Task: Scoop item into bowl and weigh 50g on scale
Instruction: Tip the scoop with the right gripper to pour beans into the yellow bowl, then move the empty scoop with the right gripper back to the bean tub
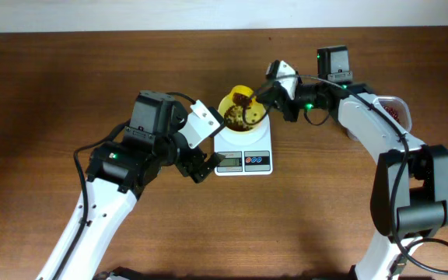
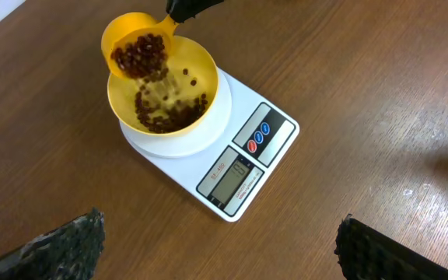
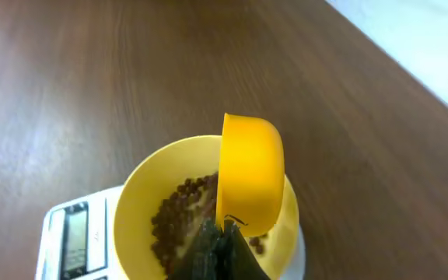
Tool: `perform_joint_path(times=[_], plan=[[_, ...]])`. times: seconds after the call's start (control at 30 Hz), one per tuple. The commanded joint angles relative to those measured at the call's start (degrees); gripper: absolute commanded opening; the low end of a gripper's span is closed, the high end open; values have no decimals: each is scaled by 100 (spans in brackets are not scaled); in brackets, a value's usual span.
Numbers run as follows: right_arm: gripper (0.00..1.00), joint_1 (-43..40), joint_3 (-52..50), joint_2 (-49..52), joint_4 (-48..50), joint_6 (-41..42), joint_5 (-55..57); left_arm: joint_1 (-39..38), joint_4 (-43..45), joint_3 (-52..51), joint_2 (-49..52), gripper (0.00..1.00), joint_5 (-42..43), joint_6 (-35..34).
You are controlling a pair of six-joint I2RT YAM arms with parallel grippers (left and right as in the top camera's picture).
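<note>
The pale yellow bowl stands on the white scale, with dark red-brown beans in its bottom. My right gripper is shut on the handle of a bright yellow scoop. The scoop is tipped over the bowl's far rim, and beans are falling from it into the bowl. From the right wrist view I see the scoop's back and the beans beside it. My left gripper hangs open and empty over the wood, beside the scale, left of its display.
A clear tub with beans inside sits at the right, half hidden behind my right arm. The table's far edge runs along the top of the overhead view. My left arm lies across the table's left front.
</note>
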Motion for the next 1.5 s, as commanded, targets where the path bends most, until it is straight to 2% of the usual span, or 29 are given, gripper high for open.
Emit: perform_joint_path(times=[0.0, 0.23, 0.5, 0.57, 0.63, 0.73, 0.8, 0.93, 1.07, 1.13, 1.3, 1.47], plan=[[4, 26, 2, 72, -59, -1307, -42, 35, 13, -59, -24, 99, 2, -70], [4, 26, 2, 72, -98, -2706, -291, 35, 13, -59, -24, 99, 2, -70], [4, 26, 2, 72, -146, -2704, -299, 35, 11, -59, -24, 99, 2, -70], [4, 26, 2, 72, -138, -2267, -304, 35, 13, -57, -24, 99, 2, -70], [4, 26, 4, 66, -118, -1475, -306, 35, 13, -59, -24, 99, 2, -70], [4, 26, 57, 26, -120, 153, -319, 35, 13, -59, -24, 99, 2, -70], [4, 26, 160, -116, -122, 1716, -326, 35, 11, -59, -24, 99, 2, -70], [4, 26, 264, -417, -120, 2583, -321, 35, 13, -59, -24, 99, 2, -70], [4, -26, 452, -785, -114, 3965, -87, 35, 13, -57, -24, 99, 2, -70], [4, -223, 564, -841, -72, 4924, 210, 35, 13, -59, -24, 99, 2, -70], [4, -1071, 605, -841, -17, 5466, 654, 35, 13, -59, -24, 99, 2, -70], [4, -2035, 605, -841, -162, 5462, 1051, 35, 13, -57, -24, 99, 2, -70]])
